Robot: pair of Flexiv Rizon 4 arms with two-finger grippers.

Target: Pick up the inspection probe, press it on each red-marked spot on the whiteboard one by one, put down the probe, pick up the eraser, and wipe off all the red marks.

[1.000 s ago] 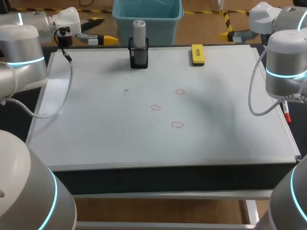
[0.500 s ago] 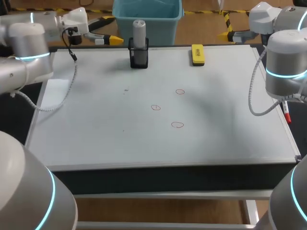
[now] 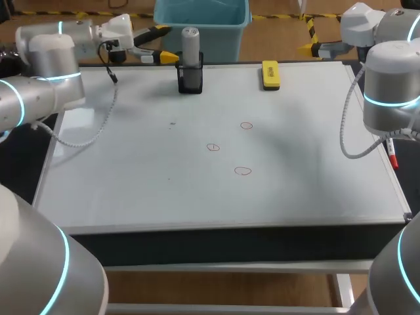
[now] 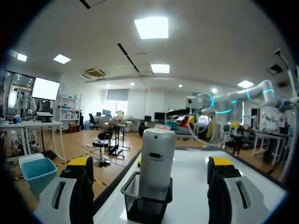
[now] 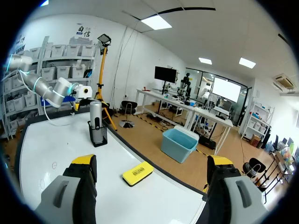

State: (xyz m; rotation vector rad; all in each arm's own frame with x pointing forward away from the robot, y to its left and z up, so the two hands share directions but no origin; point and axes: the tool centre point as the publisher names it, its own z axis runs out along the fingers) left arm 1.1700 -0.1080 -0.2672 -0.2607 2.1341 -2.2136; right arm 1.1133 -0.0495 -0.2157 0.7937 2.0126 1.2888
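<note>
Upright in its black mesh holder (image 4: 146, 200), the inspection probe (image 4: 157, 161) stands straight ahead of the nearer left gripper (image 4: 149, 164), jaws wide open.

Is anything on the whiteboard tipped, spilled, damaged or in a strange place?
Nothing stands out. The grey cylindrical probe stands upright in its black mesh holder, the yellow block eraser lies flat by the far edge of the whiteboard, and nothing is spilled.
</note>
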